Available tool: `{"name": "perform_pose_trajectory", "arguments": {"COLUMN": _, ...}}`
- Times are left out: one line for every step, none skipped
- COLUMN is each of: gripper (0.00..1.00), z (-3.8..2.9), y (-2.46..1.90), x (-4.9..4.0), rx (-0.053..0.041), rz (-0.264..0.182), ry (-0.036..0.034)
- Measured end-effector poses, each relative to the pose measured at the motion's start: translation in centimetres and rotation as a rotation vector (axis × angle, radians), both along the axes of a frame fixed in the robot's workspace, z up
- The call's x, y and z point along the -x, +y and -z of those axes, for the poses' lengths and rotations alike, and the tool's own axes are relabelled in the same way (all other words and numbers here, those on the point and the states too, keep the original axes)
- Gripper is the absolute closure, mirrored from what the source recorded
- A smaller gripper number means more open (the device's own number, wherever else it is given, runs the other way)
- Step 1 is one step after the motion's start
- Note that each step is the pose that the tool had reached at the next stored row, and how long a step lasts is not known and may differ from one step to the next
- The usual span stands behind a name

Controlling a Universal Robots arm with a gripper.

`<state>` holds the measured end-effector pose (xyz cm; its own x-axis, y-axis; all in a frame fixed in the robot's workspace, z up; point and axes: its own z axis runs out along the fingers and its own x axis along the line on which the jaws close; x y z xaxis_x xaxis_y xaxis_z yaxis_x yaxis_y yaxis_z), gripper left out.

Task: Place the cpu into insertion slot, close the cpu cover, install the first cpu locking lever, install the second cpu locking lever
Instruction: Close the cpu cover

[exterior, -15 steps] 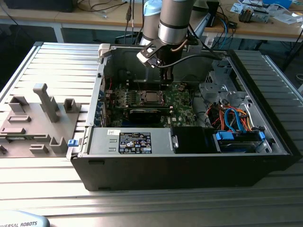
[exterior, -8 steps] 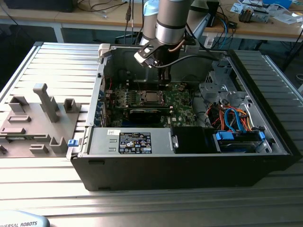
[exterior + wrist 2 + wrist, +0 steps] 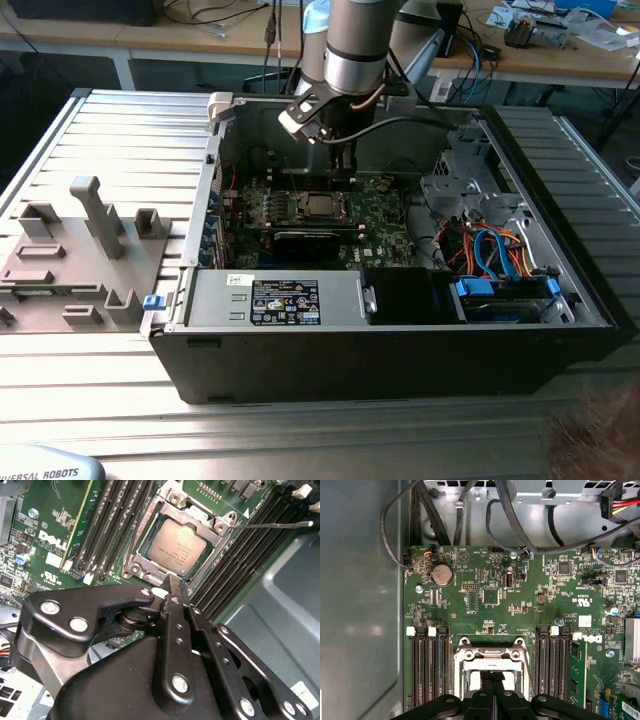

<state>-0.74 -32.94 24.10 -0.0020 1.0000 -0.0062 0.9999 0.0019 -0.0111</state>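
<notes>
cpu (image 3: 175, 547) sits under lowered cpu cover (image 3: 200, 512); gripper (image 3: 176, 587) fingers together, empty, nr cover edge

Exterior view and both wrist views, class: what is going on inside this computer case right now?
A robot arm reaches into the open computer case, with its gripper just above the socket on the green board. In the second wrist view the cpu sits in the socket and the cpu cover lies flat around it. The gripper is shut, with nothing visibly held. One thin locking lever sticks out sideways, apparently unlatched.
</notes>
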Motion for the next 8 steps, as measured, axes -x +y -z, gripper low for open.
{"name": "perform_pose_trajectory", "arguments": {"gripper": 0.89, "z": 0.01, "y": 0.0, "x": 0.15, "rx": 0.0, "rz": 0.0, "ry": 0.0}}
{"name": "perform_pose_trajectory", "arguments": {"gripper": 0.89, "z": 0.02, "y": 0.0, "x": 0.23, "rx": 0.0, "rz": 0.0, "ry": 0.0}}
{"name": "perform_pose_trajectory", "arguments": {"gripper": 0.89, "z": 0.03, "y": 0.0, "x": 0.3, "rx": 0.0, "rz": 0.0, "ry": 0.0}}
{"name": "perform_pose_trajectory", "arguments": {"gripper": 0.89, "z": 0.04, "y": 0.0, "x": 0.39, "rx": 0.0, "rz": 0.0, "ry": 0.0}}
{"name": "perform_pose_trajectory", "arguments": {"gripper": 0.89, "z": 0.05, "y": 0.0, "x": 0.42, "rx": 0.0, "rz": 0.0, "ry": 0.0}}
{"name": "perform_pose_trajectory", "arguments": {"gripper": 0.89, "z": 0.06, "y": 0.0, "x": 0.45, "rx": 0.0, "rz": 0.0, "ry": 0.0}}
{"name": "perform_pose_trajectory", "arguments": {"gripper": 0.89, "z": 0.08, "y": 0.0, "x": 0.48, "rx": 0.0, "rz": 0.0, "ry": 0.0}}
{"name": "perform_pose_trajectory", "arguments": {"gripper": 0.89, "z": 0.1, "y": 0.0, "x": 0.51, "rx": 0.0, "rz": 0.0, "ry": 0.0}}
